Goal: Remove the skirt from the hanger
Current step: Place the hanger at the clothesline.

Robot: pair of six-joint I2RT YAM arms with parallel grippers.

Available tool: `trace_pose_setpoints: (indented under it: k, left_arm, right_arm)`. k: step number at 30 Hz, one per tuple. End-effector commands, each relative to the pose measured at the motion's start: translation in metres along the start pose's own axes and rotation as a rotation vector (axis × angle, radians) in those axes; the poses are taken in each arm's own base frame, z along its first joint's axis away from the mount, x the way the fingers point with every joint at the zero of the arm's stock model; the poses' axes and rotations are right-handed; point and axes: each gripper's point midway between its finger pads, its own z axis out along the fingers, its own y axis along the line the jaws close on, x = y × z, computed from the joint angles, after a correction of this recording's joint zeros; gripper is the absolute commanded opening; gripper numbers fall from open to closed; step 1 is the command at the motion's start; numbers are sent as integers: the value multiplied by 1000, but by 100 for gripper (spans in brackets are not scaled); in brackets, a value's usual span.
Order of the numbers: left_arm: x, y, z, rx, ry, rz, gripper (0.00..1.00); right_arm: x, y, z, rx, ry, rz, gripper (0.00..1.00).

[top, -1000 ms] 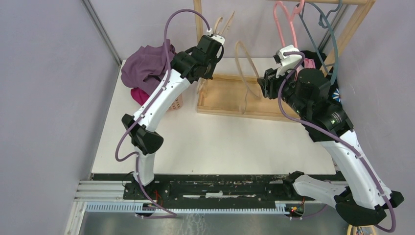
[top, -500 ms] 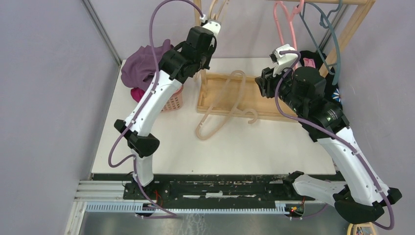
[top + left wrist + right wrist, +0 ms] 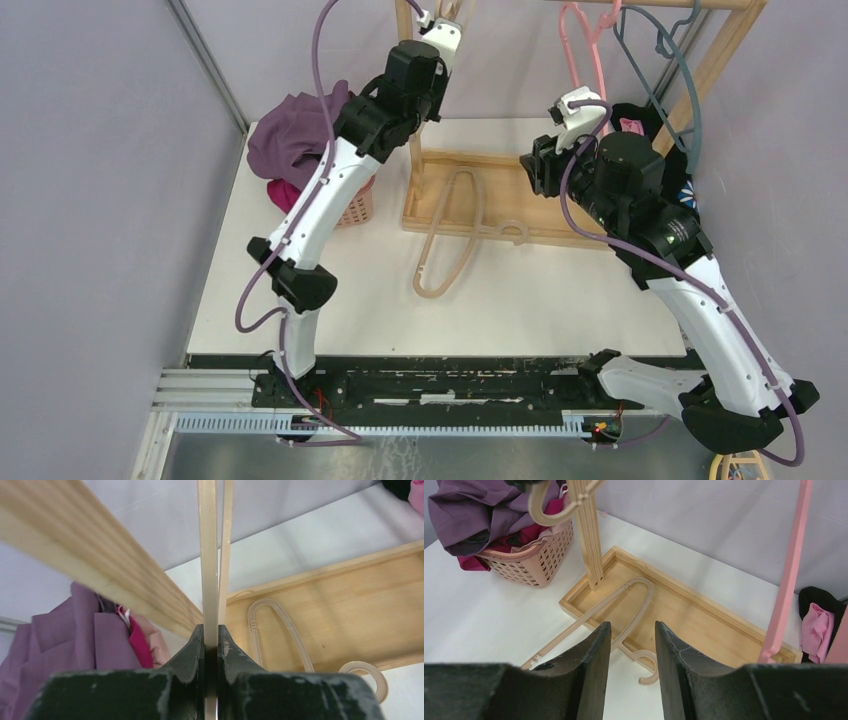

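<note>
My left gripper (image 3: 446, 12) is raised beside the wooden rack post (image 3: 404, 40) and is shut on a thin beige hanger (image 3: 209, 570). The rounded end of its arm shows in the right wrist view (image 3: 549, 507). A second beige hanger (image 3: 452, 232) lies flat, half in the wooden tray (image 3: 560, 228) and half on the table, bare of cloth. It also shows in the right wrist view (image 3: 624, 610). A purple garment (image 3: 295, 130) is heaped on the pink basket (image 3: 355, 208). My right gripper (image 3: 532, 170) is open and empty above the tray, over the fallen hanger's hook (image 3: 649, 667).
A pink hanger (image 3: 585, 50) and a grey-blue hanger (image 3: 680, 70) hang from the rack's top bar. Black and pink cloth (image 3: 640, 125) lies at the tray's right end. Grey walls close in left and right. The table's front edge (image 3: 440, 352) is near the arm bases.
The beige hanger that stood in the tray has fallen flat across the tray's edge onto the table. My left gripper has risen toward the rack's top with the other hanger.
</note>
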Motion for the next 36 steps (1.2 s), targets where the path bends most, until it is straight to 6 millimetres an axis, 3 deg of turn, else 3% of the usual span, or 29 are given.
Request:
trace_pose_setpoints:
  k: [1, 7, 8, 15, 21, 24, 27, 30, 33, 34, 36]
  left_arm:
    - [-15, -2, 21, 71, -61, -59, 3]
    - [-10, 1, 28, 100, -45, -112, 7]
    - [-13, 3, 27, 95, -53, -115, 14]
    - [-44, 22, 23, 85, -161, -173, 19]
    - [-31, 12, 43, 147, -128, -203, 28]
    - [-31, 13, 43, 145, -129, -194, 30]
    - [-39, 18, 35, 136, -154, -186, 39]
    - [-48, 26, 25, 112, -182, -193, 55]
    - [-56, 33, 14, 100, -202, -189, 64]
    - [-57, 34, 10, 98, -207, -185, 72]
    - [-62, 40, 0, 90, -220, -181, 75]
  right_arm:
    - [-31, -4, -12, 12, -88, -9, 43]
    - [-31, -8, -17, 29, -83, -24, 43]
    - [-29, -8, -17, 29, -79, -25, 43]
    - [-30, -7, -17, 23, -78, -14, 43]
    - [-34, -8, -21, 26, -79, -16, 43]
    - [-32, -10, -22, 32, -73, -18, 43]
    - [-29, -10, -22, 36, -69, -17, 43]
    - [-27, -9, -21, 34, -68, -13, 44]
    - [-25, -8, -20, 27, -64, -14, 48]
    - [-23, -7, -19, 25, -58, -16, 49]
    - [-20, -7, -18, 21, -48, -20, 50]
